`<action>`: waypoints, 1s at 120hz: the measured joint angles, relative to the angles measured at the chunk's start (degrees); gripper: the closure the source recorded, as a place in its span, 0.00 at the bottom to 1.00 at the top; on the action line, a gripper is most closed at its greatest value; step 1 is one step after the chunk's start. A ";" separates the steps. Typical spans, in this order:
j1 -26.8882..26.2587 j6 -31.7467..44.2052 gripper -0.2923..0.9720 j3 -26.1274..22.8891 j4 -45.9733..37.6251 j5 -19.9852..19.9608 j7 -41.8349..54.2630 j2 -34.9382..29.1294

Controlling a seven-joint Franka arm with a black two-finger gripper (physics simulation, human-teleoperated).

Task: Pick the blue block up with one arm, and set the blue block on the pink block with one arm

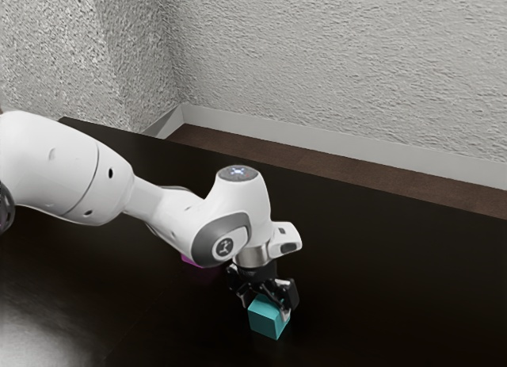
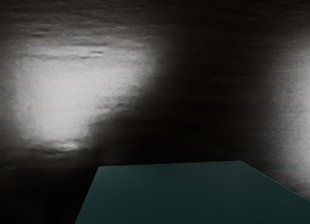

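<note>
Claw (image 1: 266, 300) sits right over the blue block (image 1: 267, 321), lower centre of frame; I cannot tell whether it pinches yet. Pink block (image 1: 189, 261) peeks from behind my arm (image 1: 158, 204), up-left of the claw: carry goes that way.

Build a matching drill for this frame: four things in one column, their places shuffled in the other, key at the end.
Things
1. blue-green cube block
2. pink block
3. black two-finger pincer
4. rough grey wall

Places
a. mostly hidden behind the white arm
b. right over the blue-green cube block
c. on the dark glossy table, under the pincer
d. beyond the table's far edge

Pairs: 1-c; 2-a; 3-b; 4-d
</note>
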 joint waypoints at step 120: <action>21.27 -4.96 0.49 0.51 13.33 9.39 3.61 0.33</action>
